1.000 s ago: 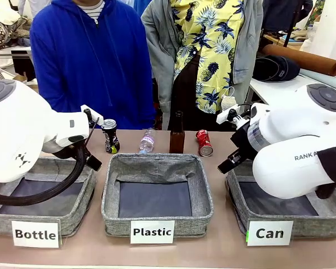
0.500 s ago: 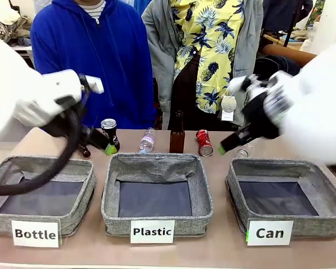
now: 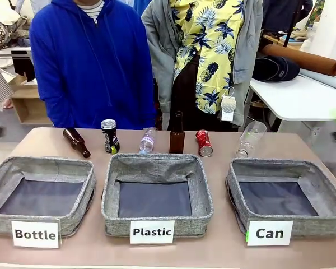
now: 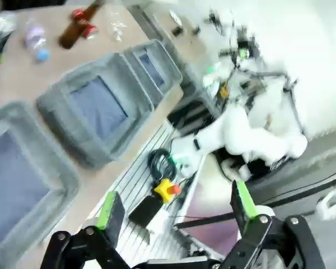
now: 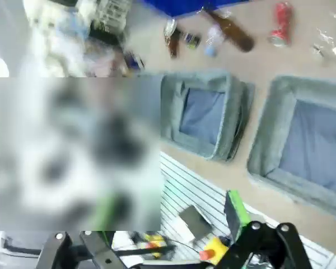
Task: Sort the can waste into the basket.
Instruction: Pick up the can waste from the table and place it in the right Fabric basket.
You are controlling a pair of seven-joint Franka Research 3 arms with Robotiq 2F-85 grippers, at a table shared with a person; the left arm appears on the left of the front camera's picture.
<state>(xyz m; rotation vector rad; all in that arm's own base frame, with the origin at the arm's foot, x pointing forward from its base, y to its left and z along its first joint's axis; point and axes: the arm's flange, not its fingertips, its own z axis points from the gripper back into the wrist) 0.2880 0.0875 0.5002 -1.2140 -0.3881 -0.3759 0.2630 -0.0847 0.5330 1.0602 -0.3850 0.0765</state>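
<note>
The left hand and right hand have pulled back high above the surface, both spread and holding nothing. The black can and red can sit along its far edge; the Can basket sits at its near right corner.

A white side table bears a long brown roll.

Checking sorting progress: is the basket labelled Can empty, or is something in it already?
Empty. Only bare dark lining shows inside the Can basket; the black can and red can sit on the table farther back.
</note>
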